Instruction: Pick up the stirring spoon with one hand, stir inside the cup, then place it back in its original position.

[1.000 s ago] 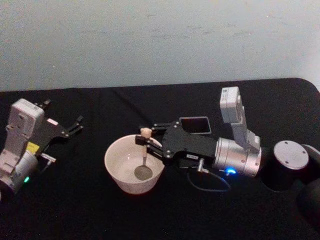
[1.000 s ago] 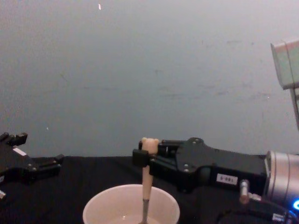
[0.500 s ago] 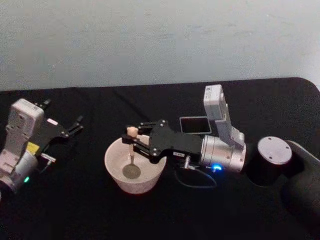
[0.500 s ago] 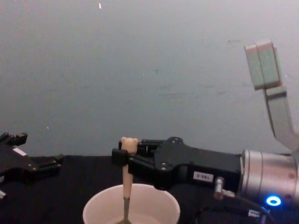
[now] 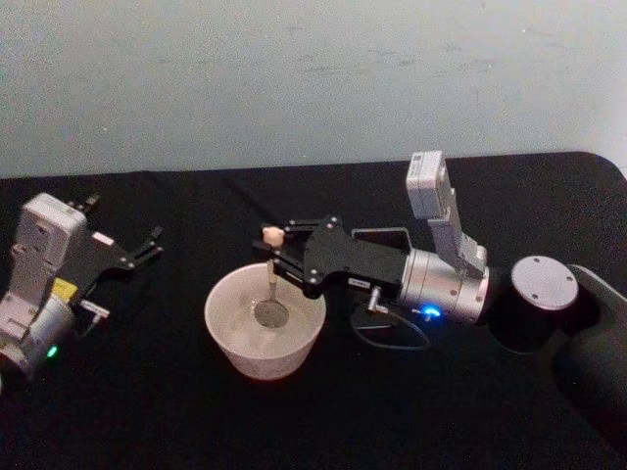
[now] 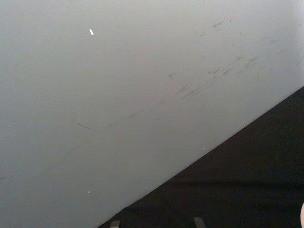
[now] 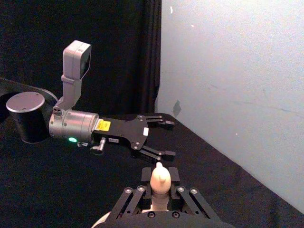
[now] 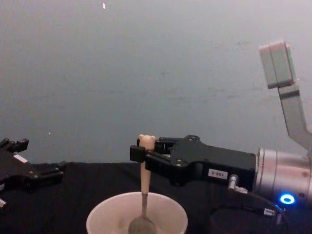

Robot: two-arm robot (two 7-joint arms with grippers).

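My right tool (image 5: 277,253) is pinched on the pale peach handle of the small bear-headed stirring spoon (image 5: 270,277), gripping it just under the bear head, which sticks up above the fingers. From the right wrist view, the head rises between the two closed finger linkages of that tool (image 7: 159,191).

The spoon hangs close to upright with its long axis nearly vertical. The bear head is at the top, and the thin metal neck runs straight down to the shiny round bowl. That bowl sits inside the wide cream-white round cup (image 5: 223,338), low in the middle of it. I cannot tell whether it touches the bottom or whether the cup holds any liquid. The cup stands on the black table (image 5: 147,401).

The small dark grey square holder (image 5: 394,231) stands just behind my tool's body and is partly hidden by it.

My left tool (image 5: 123,223) is parked well off to the left with its fingers spread.
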